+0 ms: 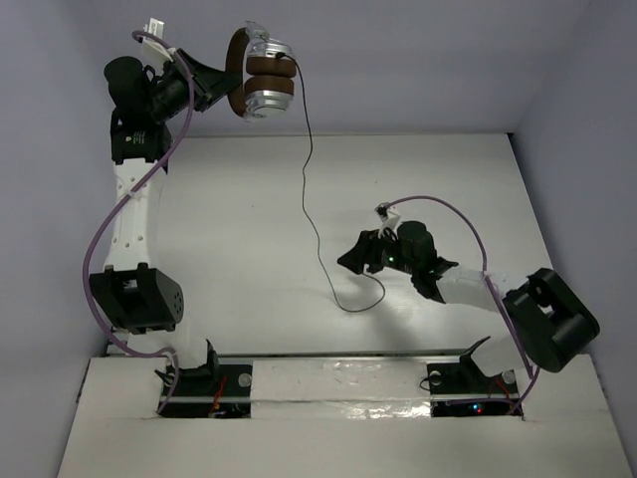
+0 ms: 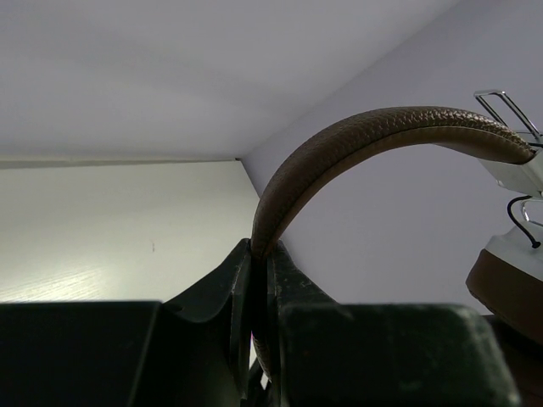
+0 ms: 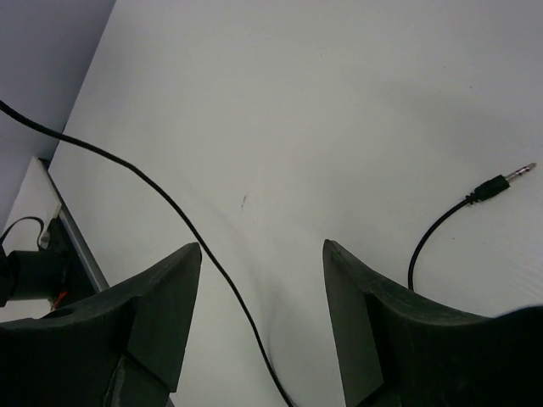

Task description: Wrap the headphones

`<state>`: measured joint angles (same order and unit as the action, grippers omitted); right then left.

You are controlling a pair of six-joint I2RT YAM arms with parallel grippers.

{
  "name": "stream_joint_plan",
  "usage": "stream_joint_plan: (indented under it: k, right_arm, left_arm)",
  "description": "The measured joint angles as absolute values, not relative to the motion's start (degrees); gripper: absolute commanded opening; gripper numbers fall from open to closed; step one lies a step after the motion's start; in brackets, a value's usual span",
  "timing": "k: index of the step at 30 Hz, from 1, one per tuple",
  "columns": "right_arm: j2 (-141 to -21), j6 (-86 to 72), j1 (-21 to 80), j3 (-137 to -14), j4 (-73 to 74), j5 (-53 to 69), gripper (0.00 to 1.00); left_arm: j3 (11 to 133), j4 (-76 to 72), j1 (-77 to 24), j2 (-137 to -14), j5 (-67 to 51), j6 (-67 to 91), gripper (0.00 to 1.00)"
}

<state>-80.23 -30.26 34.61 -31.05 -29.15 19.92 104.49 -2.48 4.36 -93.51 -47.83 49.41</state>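
Hanging high at the 11 o'clock corner of the table (image 1: 229, 229), the headphones (image 1: 261, 75) dangle from your left gripper (image 1: 225, 78), its jaws pinched tight on the brown headband (image 2: 356, 136). They look light and rigid. The thin dark cord (image 1: 309, 169) looks limp and slippery, so take it near the jack plug (image 3: 502, 181). Your right gripper (image 3: 263, 248) hovers low, jaws wide. The cord crosses the gap from 10 to 6 o'clock, not gripped, with the plug at 3 o'clock.
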Motion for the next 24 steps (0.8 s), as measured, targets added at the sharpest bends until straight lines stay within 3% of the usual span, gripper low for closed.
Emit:
stream_joint_plan:
  k: [6,14,24]
  right_arm:
    - [-81.32,-31.24,35.0,-29.93,-31.48,23.66,0.61]
    - [-80.34,-31.77,35.73,-30.48,-34.0,26.41,0.77]
    - [-93.71,-34.26,41.01,-36.03,-35.14,26.76,0.65]
  left_arm:
    - [104.51,-2.22,4.78,-93.71,-47.92,49.17,0.0]
    - [104.51,-2.22,5.34,-93.73,-47.72,49.12,0.0]
    - [104.49,-2.26,5.34,-93.73,-46.74,48.9,0.0]
